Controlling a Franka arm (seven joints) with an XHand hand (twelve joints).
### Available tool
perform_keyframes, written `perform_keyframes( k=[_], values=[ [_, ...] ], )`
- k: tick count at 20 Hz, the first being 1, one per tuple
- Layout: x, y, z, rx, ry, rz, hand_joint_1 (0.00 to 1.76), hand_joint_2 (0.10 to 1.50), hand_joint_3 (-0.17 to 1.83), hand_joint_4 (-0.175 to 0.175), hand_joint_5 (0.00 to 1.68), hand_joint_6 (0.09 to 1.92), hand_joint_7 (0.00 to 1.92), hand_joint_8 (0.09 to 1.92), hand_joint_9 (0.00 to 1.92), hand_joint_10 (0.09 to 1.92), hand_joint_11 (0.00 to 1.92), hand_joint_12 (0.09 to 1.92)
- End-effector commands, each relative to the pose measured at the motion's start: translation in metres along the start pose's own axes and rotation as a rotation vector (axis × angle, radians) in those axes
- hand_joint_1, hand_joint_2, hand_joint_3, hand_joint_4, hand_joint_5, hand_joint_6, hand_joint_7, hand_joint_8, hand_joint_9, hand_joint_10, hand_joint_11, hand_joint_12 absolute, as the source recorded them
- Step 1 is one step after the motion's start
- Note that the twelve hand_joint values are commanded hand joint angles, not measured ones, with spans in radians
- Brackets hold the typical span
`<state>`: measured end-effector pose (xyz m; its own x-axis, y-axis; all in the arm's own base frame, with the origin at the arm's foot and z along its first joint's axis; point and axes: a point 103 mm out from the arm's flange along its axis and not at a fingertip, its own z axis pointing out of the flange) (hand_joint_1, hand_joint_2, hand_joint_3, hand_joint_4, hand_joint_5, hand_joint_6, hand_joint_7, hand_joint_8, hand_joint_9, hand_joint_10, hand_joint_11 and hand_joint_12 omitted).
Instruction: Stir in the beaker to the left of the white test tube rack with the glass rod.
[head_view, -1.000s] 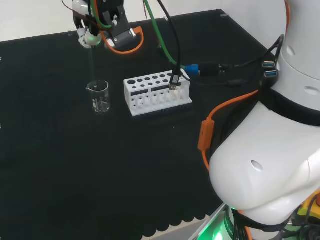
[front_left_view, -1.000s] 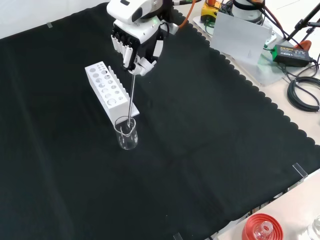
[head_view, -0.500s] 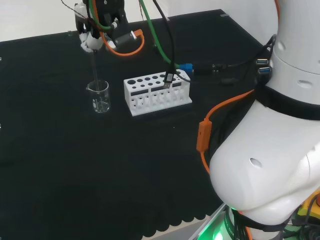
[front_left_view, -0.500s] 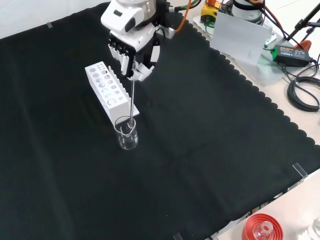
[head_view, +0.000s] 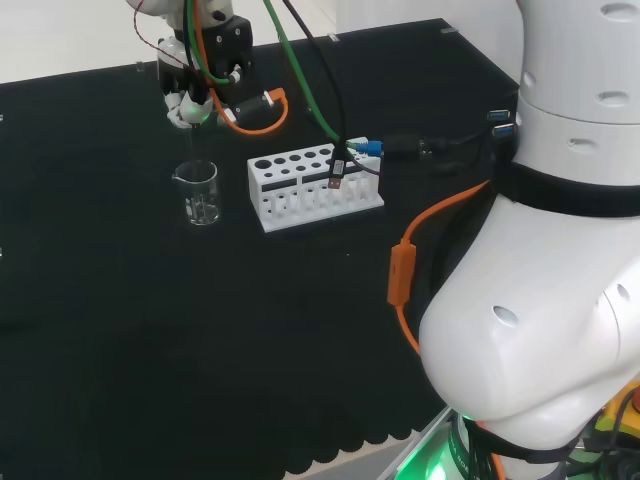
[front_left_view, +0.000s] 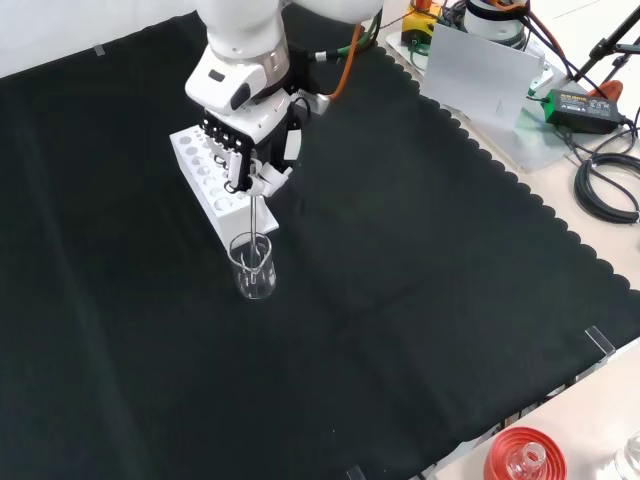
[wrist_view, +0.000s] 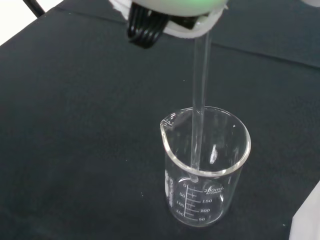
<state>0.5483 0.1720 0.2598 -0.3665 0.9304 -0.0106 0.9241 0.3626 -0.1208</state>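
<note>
Black-and-white robot hand (front_left_view: 245, 140) hangs right over the clear glass beaker (front_left_view: 254, 268), fingers curled round the top of the thin clear glass rod (front_left_view: 256, 222). Rod runs down approx. upright, lower end inside the beaker; wrist view puts the tip (wrist_view: 194, 176) close to the inner wall, near the printed scale. Beaker stands on the black cloth (front_left_view: 420, 300), just left of the white plastic test tube rack (head_view: 314, 187) in head view, apart from it. In front view the beaker sits at the rack's near end. Can't tell whether there's liquid in the beaker.
</note>
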Motion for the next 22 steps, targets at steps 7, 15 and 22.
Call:
perform_keyframes(
  k=[7, 15, 22],
  values=[
    [-0.028, 0.016, -0.003, 0.007, 0.016, -0.003, 1.20, 0.73, 0.69, -0.175, 1.09, 0.99, 1.58, 0.81, 1.68, 0.68, 1.63, 0.88],
    [-0.026, -0.007, -0.010, 0.014, -0.012, -0.006, 1.20, 0.73, 0.69, -0.175, 1.09, 0.99, 1.58, 0.80, 1.68, 0.68, 1.63, 0.88],
    [-0.007, -0.020, -0.017, 0.005, -0.009, -0.011, 1.20, 0.73, 0.69, -0.175, 1.09, 0.99, 1.58, 0.80, 1.68, 0.67, 1.64, 0.88]
  ],
)
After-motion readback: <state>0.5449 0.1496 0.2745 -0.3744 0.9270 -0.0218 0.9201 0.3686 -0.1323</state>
